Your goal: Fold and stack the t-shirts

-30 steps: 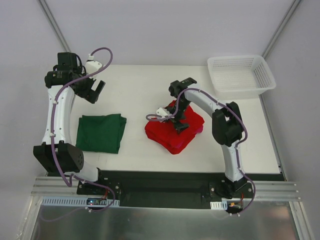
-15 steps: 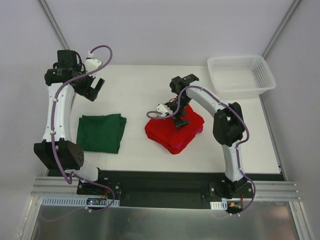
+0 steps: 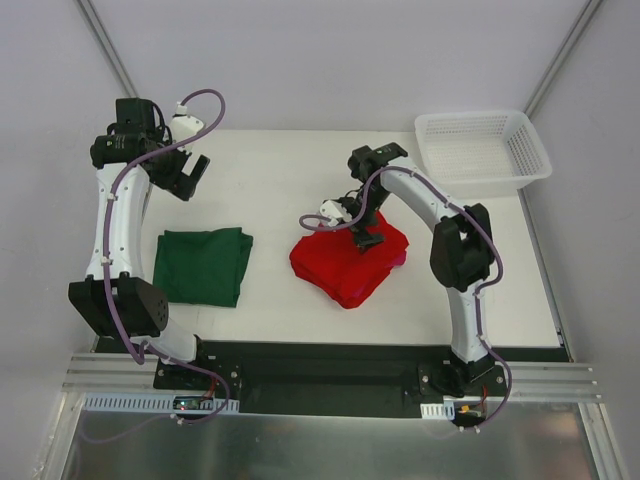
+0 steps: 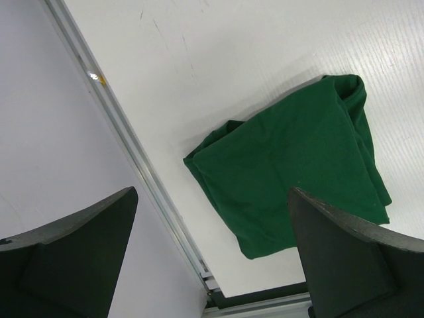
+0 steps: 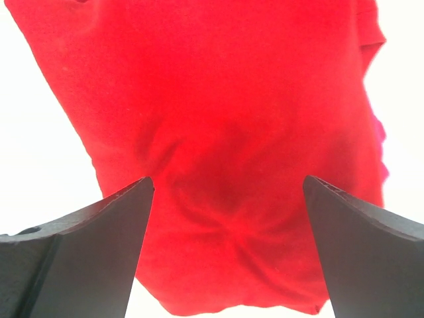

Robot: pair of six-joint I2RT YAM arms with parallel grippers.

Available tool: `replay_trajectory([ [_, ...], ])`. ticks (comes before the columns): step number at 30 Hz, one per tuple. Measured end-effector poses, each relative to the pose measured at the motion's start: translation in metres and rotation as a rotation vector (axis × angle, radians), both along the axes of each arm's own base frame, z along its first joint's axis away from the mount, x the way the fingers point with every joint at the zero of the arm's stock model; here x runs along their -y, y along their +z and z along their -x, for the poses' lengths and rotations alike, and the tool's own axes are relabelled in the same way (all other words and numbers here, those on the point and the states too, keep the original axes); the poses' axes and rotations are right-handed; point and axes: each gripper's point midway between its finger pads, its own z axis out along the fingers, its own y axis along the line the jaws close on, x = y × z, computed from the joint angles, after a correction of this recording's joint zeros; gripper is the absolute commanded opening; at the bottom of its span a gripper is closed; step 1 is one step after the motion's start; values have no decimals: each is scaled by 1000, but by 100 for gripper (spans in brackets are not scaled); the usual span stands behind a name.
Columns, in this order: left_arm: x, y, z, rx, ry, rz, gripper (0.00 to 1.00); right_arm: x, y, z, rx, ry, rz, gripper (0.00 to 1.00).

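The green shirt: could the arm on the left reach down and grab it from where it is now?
Probably yes. The left gripper hangs open above the table just beyond the green shirt, and nothing lies between them; the right gripper is away over the red shirt.

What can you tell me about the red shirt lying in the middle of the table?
The red t-shirt is soft, plain cloth, bright red with no print. It is folded into a thick, roughly square bundle of several layers, turned cornerwise, and lies flat on the white table, right of centre. Its top is smooth apart from a small pucker of creases. The right claw hangs open over that pucker, holding nothing. Whether it touches the cloth I cannot tell.
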Motion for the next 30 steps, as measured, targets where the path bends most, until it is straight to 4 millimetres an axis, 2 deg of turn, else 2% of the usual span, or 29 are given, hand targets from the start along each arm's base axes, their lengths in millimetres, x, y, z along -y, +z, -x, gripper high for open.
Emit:
replay_trajectory([
  [9,0,0,0,-1,0,0,96,9,-22,18,-71,6,38,100],
  [16,0,-1,0,-2,0,0,96,5,-37,15,-54,8,21,100],
  [30,-1,-12,-6,-35,0,4,96,-4,-51,15,-29,25,1,100],
])
